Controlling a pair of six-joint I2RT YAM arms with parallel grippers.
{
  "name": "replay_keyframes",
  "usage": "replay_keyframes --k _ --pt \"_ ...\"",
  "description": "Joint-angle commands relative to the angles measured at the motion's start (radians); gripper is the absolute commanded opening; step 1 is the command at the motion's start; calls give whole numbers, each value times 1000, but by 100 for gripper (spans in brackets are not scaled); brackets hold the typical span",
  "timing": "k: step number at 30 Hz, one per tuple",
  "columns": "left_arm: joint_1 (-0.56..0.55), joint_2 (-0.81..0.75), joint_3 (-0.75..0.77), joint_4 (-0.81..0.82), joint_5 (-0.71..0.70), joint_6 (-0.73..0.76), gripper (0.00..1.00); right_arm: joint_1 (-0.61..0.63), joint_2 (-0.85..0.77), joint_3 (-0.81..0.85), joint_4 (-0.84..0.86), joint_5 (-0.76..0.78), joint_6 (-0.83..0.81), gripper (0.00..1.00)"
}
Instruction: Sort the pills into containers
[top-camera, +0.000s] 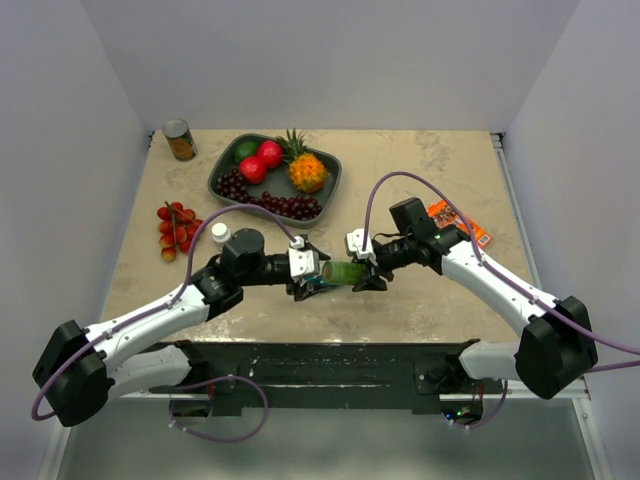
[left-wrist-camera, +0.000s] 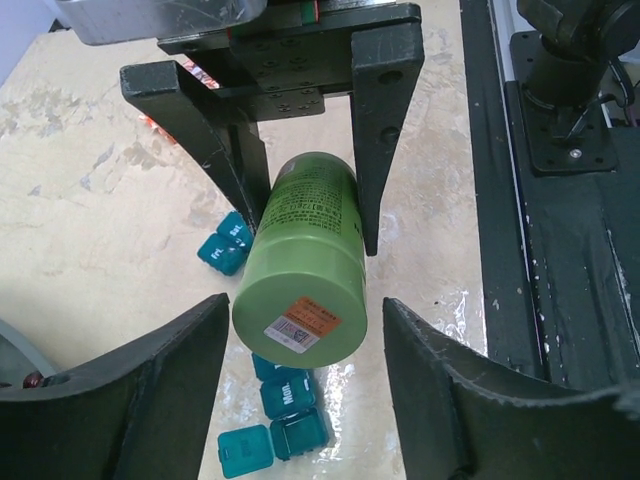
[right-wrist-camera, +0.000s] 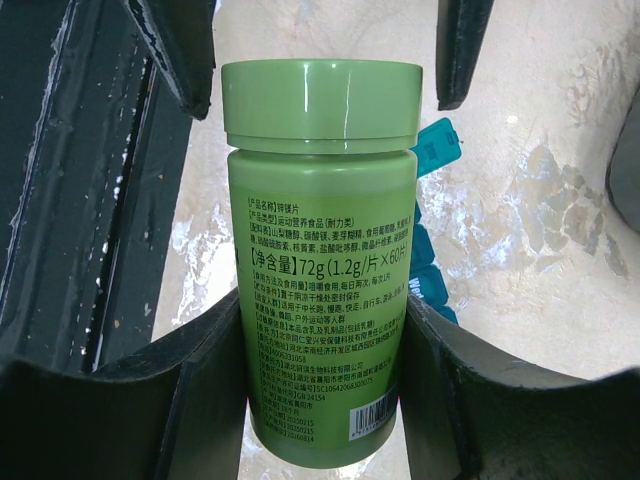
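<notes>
containers (left-wrist-camera: 288, 398), small teal-blue cubes joined in short strips, lie on the marbled table (top-camera: 430, 170) toward its 6 o'clock edge, directly beneath the two claws. in the left wrist view one strip sits at 9 o'clock of the green bottle (left-wrist-camera: 305, 250). more cubes lie at 6 o'clock of it, partly hidden behind its cap end.

the bottle is held sideways above them, cap pointing to 9 o'clock in the top view. the right gripper (right-wrist-camera: 322, 320) is at 3 o'clock of the bottle and pinches its body near the base, both fingers pressed against the printed label. the left gripper (left-wrist-camera: 305, 306) is at 9 o'clock, its fingers spread on either side of the cap. a sliver of table shows between the cap and one finger, so it is not clamping.

a dark grey tray (top-camera: 216, 178) of fruit sits at 12 o'clock of the bottle, a tin can (top-camera: 180, 140) at 11 o'clock near the back corner. a cluster of red fruit (top-camera: 176, 228) lies at 9 o'clock and an orange packet (top-camera: 462, 224) at 2 o'clock.
</notes>
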Motion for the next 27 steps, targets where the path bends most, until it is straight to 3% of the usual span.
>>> replay_keyframes --k 1,2,3,5,6,9,11,13,15,16,20,25,27 --pt "-6 21 27 27 13 -7 57 -4 -11 2 9 -48 -8 0" --pt "-6 24 30 22 13 -20 50 -4 -11 2 9 -48 -8 0" --pt "-4 27 36 14 13 -27 32 -5 -9 2 9 -48 -8 0" --pt "-4 28 44 8 3 -65 15 -4 -9 4 9 -47 -8 0" --pt "-3 21 50 2 2 -93 2 -5 -9 4 9 -45 -8 0" --pt "-1 -8 62 1 -18 -262 0 -4 -13 4 9 -37 -5 0" --pt "-1 -19 79 -22 -111 -484 0 -5 -14 2 14 -33 0 0" --pt "5 -4 143 -152 -153 -673 0 -4 -14 4 20 -25 6 0" --pt "20 19 174 -199 -107 -815 0 -4 -14 4 21 -22 8 0" --pt "28 22 173 -199 -95 -984 0 -5 -13 4 23 -19 11 0" --pt "39 27 185 -280 -71 -1372 0 -4 -13 4 24 -19 14 0" --pt "39 51 84 -34 15 -1820 0 -5 -16 4 24 -19 15 0" --pt "37 71 73 9 8 -1879 0 -5 -20 2 23 -16 15 0"
